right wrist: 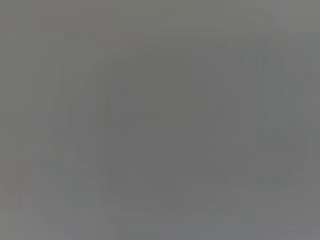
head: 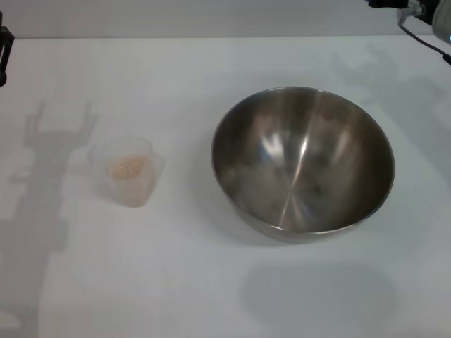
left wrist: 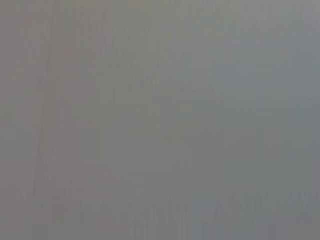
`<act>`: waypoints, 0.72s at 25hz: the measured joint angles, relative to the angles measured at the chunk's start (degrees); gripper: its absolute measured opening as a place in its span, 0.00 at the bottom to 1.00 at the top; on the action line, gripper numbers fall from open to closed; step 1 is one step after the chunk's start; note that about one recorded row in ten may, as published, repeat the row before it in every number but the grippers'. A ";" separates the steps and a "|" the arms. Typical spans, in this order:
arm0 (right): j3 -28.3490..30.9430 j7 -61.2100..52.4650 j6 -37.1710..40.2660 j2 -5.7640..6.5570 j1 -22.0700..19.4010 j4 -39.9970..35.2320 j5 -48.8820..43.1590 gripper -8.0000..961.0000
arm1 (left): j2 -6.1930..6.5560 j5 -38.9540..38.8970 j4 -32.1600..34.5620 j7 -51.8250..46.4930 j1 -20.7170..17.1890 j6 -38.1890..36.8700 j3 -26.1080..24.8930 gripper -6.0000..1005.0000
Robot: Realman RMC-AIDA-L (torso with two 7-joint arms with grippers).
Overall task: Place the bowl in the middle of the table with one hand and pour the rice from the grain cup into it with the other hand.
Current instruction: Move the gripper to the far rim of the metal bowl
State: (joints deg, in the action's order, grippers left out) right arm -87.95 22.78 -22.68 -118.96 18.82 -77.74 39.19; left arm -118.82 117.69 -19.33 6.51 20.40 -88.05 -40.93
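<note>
Fingers: spread open on both arms. Only a dark sliver of the left arm [head: 3, 53] shows at the table's 9 o'clock edge and a bit of the right arm [head: 423, 17] at 1 o'clock. Both wrist views give a blank grey field.

Item 1, bowl [head: 303, 160]: steel, upright, empty inside, resting on the table [head: 225, 296] slightly toward 3 o'clock of centre, untouched.

Item 2, grain cup [head: 128, 172]: clear plastic, upright, well apart from the bowl at its 9 o'clock, rice [head: 127, 167] lying inside.

Status: nothing held. The bowl seems near the middle, perhaps needing a nudge. The pour is not yet done, and by my judgement nearly all the task remains.
</note>
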 joint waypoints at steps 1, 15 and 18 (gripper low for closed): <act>2.02 0.42 -6.47 0.03 0.31 -2.67 0.00 0.80 | 0.00 0.00 0.03 0.00 0.00 -0.07 -0.02 0.84; 23.65 2.65 -62.00 4.26 16.80 -2.89 -0.09 0.80 | 0.08 -0.05 0.82 -0.03 0.39 -0.28 -0.20 0.84; 23.84 3.73 -64.23 5.37 19.63 2.47 -1.12 0.80 | 0.08 -0.01 0.82 -0.02 0.43 -0.29 -0.20 0.84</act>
State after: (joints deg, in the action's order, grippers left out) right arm -64.10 26.51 -86.91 -113.59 38.45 -75.28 38.08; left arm -118.74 117.68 -18.51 6.49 20.83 -88.34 -41.13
